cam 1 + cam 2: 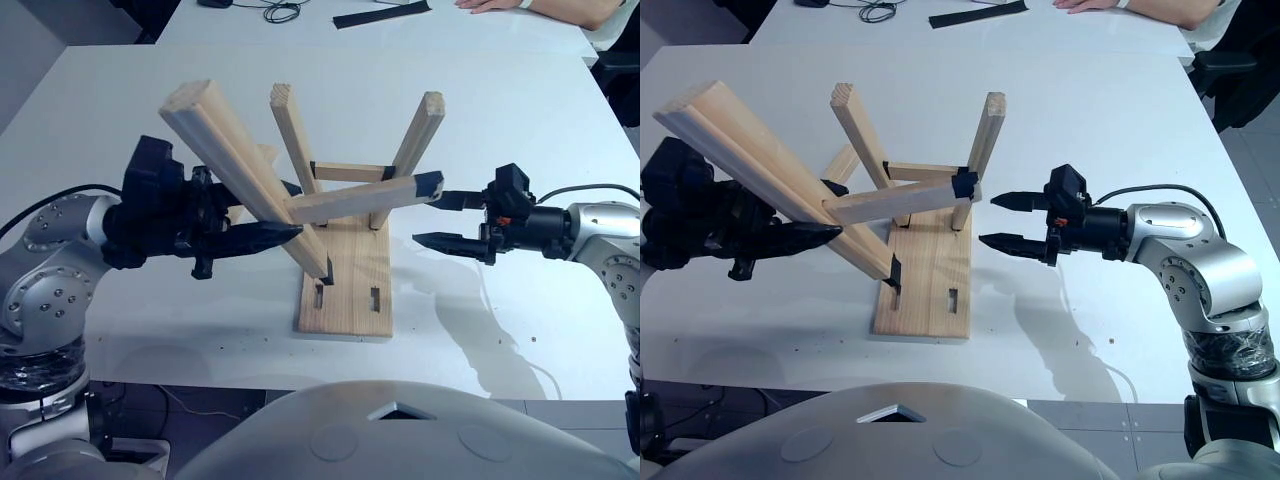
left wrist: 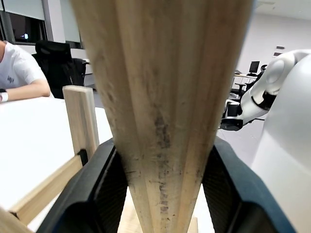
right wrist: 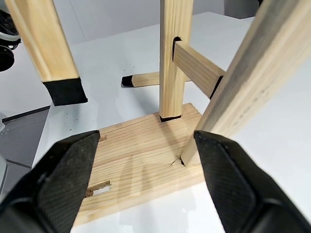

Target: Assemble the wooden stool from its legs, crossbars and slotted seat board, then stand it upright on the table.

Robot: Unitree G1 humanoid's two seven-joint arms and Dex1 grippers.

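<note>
The slotted seat board [image 1: 350,262] lies flat on the white table. Two legs [image 1: 293,135] [image 1: 422,125] stand tilted in its far slots, joined by a crossbar [image 1: 348,172]. My left gripper [image 1: 290,210] is shut on a third leg [image 1: 225,145], which slants down so that its black-tipped foot is at a near slot [image 1: 318,296]. A second crossbar [image 1: 355,200] sticks out of that leg to the right. My right gripper [image 1: 990,220] is open just beyond that crossbar's black end [image 3: 63,90], touching nothing. Another wooden piece [image 3: 146,79] lies to the left of the board.
The other near slot [image 1: 375,297] in the board is bare. At the table's far edge lie a black strip [image 1: 380,15] and cables [image 1: 272,10], and a person's arm [image 1: 540,10] rests there. Open tabletop [image 1: 520,130] stretches to the right of the stool.
</note>
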